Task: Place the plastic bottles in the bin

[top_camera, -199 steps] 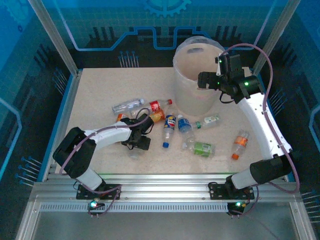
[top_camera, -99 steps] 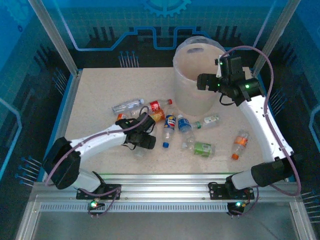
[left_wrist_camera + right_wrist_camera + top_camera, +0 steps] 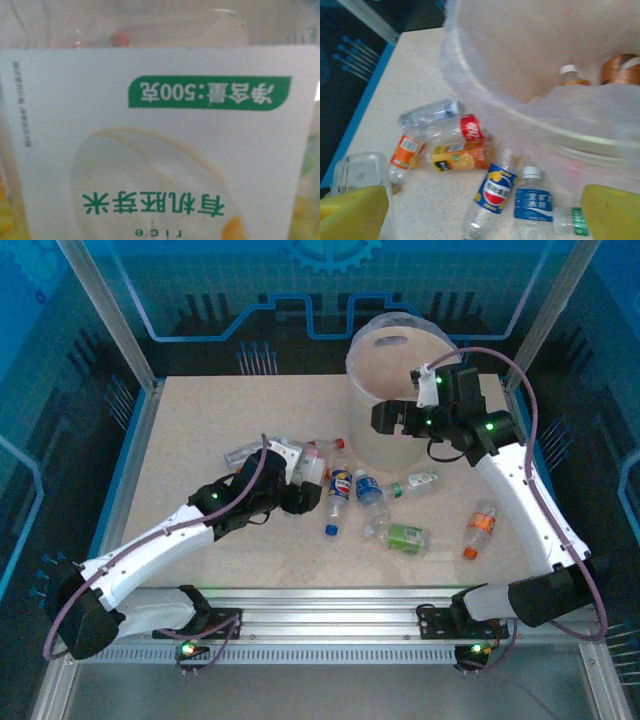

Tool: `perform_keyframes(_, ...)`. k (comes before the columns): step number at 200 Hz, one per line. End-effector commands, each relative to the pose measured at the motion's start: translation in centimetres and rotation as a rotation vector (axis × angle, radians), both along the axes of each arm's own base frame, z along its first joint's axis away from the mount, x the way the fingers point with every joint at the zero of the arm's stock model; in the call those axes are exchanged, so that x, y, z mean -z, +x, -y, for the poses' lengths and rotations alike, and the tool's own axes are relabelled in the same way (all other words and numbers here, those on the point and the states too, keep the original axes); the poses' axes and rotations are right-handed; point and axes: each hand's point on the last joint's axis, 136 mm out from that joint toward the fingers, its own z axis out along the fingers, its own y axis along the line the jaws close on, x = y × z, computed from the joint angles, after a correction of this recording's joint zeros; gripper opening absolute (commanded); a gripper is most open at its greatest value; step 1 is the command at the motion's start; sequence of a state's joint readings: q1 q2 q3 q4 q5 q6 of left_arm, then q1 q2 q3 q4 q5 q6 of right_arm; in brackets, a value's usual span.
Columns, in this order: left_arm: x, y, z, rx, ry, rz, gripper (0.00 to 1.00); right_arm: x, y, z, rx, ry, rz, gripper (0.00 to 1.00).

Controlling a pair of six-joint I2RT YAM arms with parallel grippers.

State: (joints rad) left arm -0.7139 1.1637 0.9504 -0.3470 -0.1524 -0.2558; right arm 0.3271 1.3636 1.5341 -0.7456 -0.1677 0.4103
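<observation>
My left gripper (image 3: 303, 483) is shut on a clear plastic bottle with a white label (image 3: 311, 468), held above the table's middle; its green-printed label (image 3: 160, 145) is close against the left wrist camera. My right gripper (image 3: 392, 421) hangs open and empty at the front wall of the bin (image 3: 400, 345), its yellow fingertips (image 3: 355, 210) wide apart. Below it lie a clear bottle (image 3: 430, 112), a red-labelled one (image 3: 470, 127), an orange juice one (image 3: 460, 157), a Pepsi one (image 3: 495, 192) and a blue-labelled one (image 3: 532, 202). Inside the bin (image 3: 520, 115) lie two bottles (image 3: 570, 75).
More bottles lie to the right on the table: a green-labelled one (image 3: 402, 535), a small green-and-white one (image 3: 420, 481) and an orange one (image 3: 480, 528). A blue rail and metal frame border the table (image 3: 200, 410).
My left arm has stretched forward and to the right, lifting the white-labelled bottle off the table near its front. My right gripper has shifted left along the bin's front.
</observation>
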Motion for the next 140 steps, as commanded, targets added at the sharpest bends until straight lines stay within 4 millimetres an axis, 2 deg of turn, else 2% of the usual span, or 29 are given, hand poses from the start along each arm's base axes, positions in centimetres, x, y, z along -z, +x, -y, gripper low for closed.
perform_keyframes(1, -6.5, 2.1, 1.7, 0.029, -0.106, 0.228, 0.73, -2.5, -1.6, -3.0, -0.124, 0.115, 0.059, 1.00)
perform_keyframes(46, -10.4, 4.2, 3.7, 0.061, -0.175, 0.329, 0.73, -3.4, -2.6, -5.7, -0.234, 0.193, 0.071, 1.00)
perform_keyframes(84, -11.8, 5.2, 5.0, 0.092, -0.218, 0.347, 0.73, -4.5, -3.6, -7.8, -0.338, 0.241, 0.110, 1.00)
perform_keyframes(140, -13.2, 5.4, 5.7, 0.122, -0.269, 0.363, 0.73, -5.7, -4.5, -9.3, -0.425, 0.240, 0.171, 1.00)
